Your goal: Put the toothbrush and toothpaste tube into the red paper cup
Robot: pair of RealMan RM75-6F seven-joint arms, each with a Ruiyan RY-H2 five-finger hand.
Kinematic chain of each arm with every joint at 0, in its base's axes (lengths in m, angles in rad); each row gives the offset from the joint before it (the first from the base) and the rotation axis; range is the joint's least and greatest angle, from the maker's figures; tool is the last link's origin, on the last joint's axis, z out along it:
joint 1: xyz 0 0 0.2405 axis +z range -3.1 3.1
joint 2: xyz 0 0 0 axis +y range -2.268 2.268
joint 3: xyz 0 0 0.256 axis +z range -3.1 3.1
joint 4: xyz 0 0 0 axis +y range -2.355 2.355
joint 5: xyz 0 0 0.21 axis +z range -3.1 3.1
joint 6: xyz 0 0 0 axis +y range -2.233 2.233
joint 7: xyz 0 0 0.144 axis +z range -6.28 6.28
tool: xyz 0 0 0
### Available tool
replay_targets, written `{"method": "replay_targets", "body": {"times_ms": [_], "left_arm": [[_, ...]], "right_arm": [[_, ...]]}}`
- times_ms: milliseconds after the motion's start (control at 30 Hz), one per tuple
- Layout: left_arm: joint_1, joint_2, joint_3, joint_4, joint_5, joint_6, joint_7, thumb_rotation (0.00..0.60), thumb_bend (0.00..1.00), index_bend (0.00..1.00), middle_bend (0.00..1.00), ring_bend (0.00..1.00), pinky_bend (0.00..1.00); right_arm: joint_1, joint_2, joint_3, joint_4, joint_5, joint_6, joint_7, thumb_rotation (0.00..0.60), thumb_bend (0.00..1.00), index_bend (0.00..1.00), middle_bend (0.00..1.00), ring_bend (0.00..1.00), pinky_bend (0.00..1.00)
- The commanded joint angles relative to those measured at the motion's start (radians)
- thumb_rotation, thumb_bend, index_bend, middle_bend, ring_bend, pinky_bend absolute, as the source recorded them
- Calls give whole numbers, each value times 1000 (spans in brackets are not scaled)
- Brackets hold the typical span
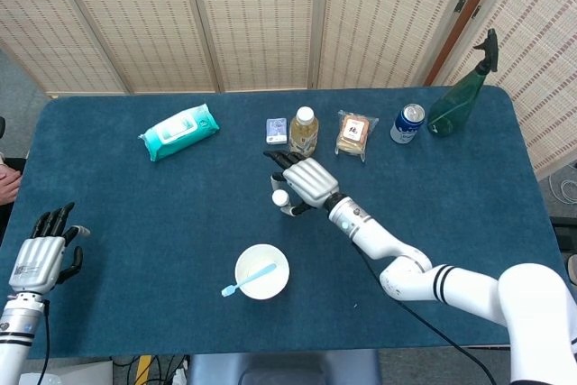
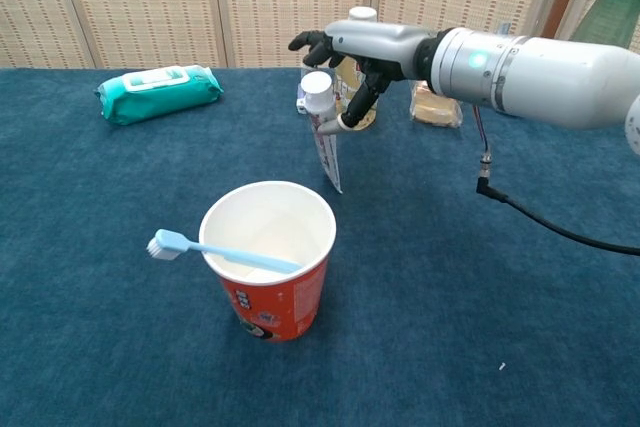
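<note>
At frame centre, the right hand [image 2: 352,52] pinches the toothpaste tube [image 2: 324,137] near its cap, held above the table, long axis near vertical, cap up. Below it stands the red paper cup [image 2: 270,262], with the toothbrush [image 2: 215,250] leaning inside, bristles pointing left. The left hand [image 1: 43,255], lower left, lies spread, holding nothing.

A red paper cup [image 2: 268,259] with a white inside stands upright on the blue bench, near its front edge. A light blue toothbrush [image 2: 215,249] lies slanted in it – bristled head poking out over the rim toward 9 o'clock. At 12 o'clock from the cup, lifted above the bench, the white toothpaste tube [image 2: 324,131] hangs cap-up, crimped end pointing down – pinched by the right hand [image 2: 352,51].
</note>
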Motion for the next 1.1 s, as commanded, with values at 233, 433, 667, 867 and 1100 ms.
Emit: {"method": "replay_targets", "body": {"times_ms": [233,433,667,867,1100], "left_arm": [[0,1,1,-4,-4,-1,5,600,601,348,0,0,0],[-1,0,2,0,-4,-3,2,600,601,348,0,0,0],[-4,1,0,-1,0,-1,5,600,601,348,0,0,0],[-10,1,-2,-5,0,-5,12,600,601,348,0,0,0],[-17,2,-5,-10,1,-8,17,600,601,349,0,0,0]], "right_arm": [[-4,3,3,-5,11,3,0,600,193,704,70,0,152],[-3,14,13,-19,11,11,6,600,195,705,71,0,152],[-9,44,24,-61,14,23,11,600,197,711,75,0,152],[-18,89,42,-127,11,41,32,600,197,711,76,0,152],[-32,180,64,-262,-5,57,69,600,198,716,80,0,152]]}}
